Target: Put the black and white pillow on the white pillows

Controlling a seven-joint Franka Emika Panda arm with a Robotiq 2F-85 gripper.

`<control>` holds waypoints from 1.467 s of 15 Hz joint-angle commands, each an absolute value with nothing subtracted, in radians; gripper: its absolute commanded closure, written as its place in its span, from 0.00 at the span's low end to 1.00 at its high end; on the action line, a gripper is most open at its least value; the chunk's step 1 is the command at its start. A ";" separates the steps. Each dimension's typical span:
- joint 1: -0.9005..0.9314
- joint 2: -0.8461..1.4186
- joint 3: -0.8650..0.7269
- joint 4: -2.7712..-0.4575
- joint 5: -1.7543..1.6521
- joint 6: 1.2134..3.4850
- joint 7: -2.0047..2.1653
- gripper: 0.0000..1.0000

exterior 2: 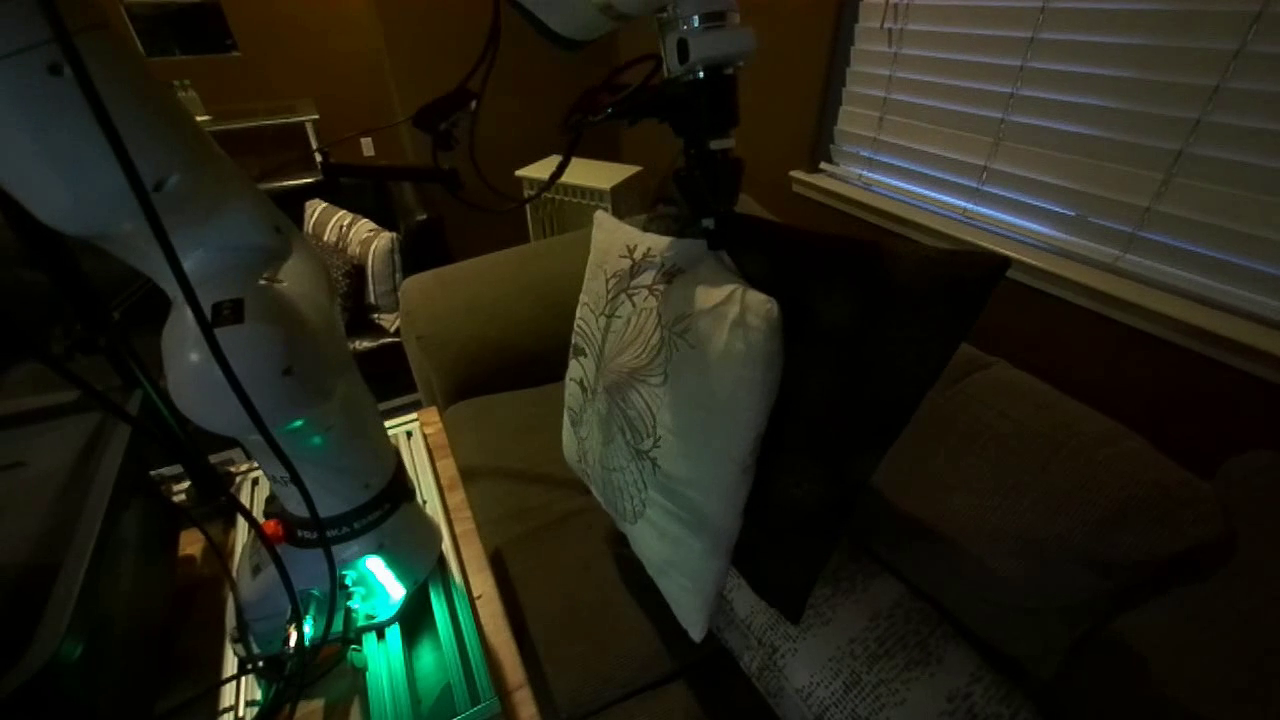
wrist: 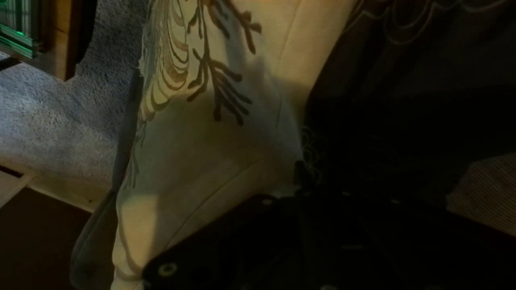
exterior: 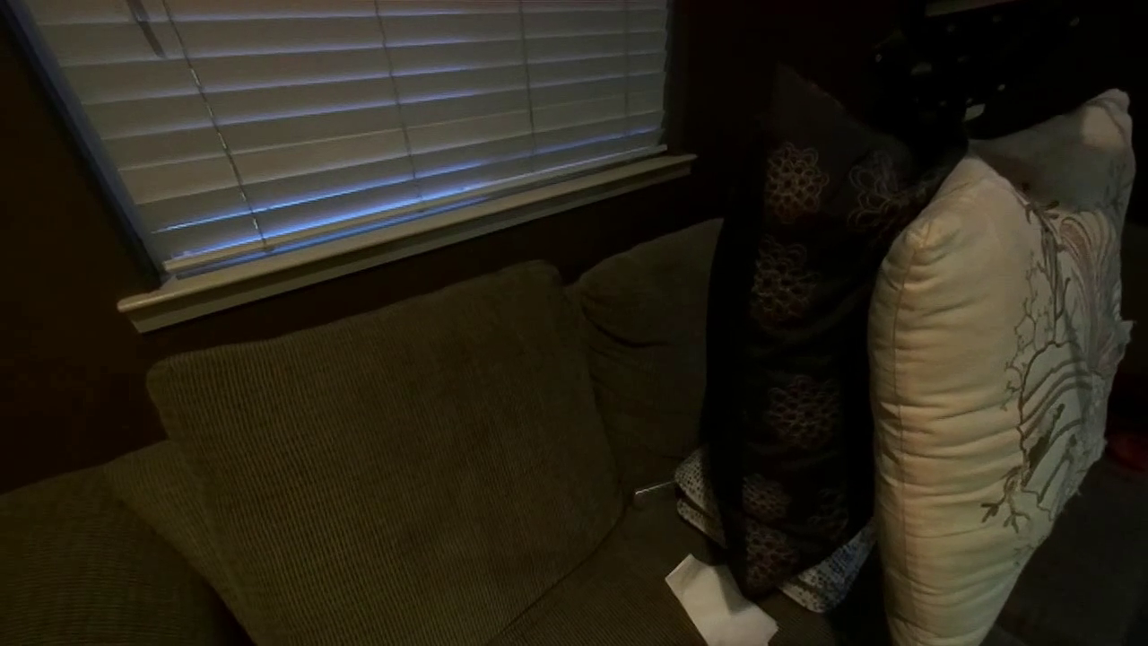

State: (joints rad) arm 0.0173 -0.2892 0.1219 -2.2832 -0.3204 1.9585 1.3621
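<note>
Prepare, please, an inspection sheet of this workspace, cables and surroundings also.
Surface: ribbed sofa.
Job's things: branch-design pillow, roughly upright; pale speckled cushion on the sofa, partly hidden.
Clutter: dark flower-embroidered pillow beside the branch-design one; white paper-like piece on the sofa.
Gripper: Robotiq gripper at the pillow tops; shut on a pillow.
Cables: black cables along the Franka arm.
Surroundings: window blinds; striped pillow in background.

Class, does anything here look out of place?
Yes: a creased white piece, perhaps paper or a tag, by the lower corner of the dark flowered pillow. It looks odd, stark against the dark sofa.
</note>
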 commanded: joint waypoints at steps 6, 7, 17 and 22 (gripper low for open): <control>-0.055 -0.308 0.080 -2.212 -0.386 2.021 1.276 0.99; -0.063 -0.301 0.075 -2.205 -0.385 2.031 1.267 0.99; -0.111 -0.196 0.005 -2.094 -0.380 2.100 1.067 0.99; -0.119 -0.112 -0.033 -2.036 -0.359 2.175 0.987 0.99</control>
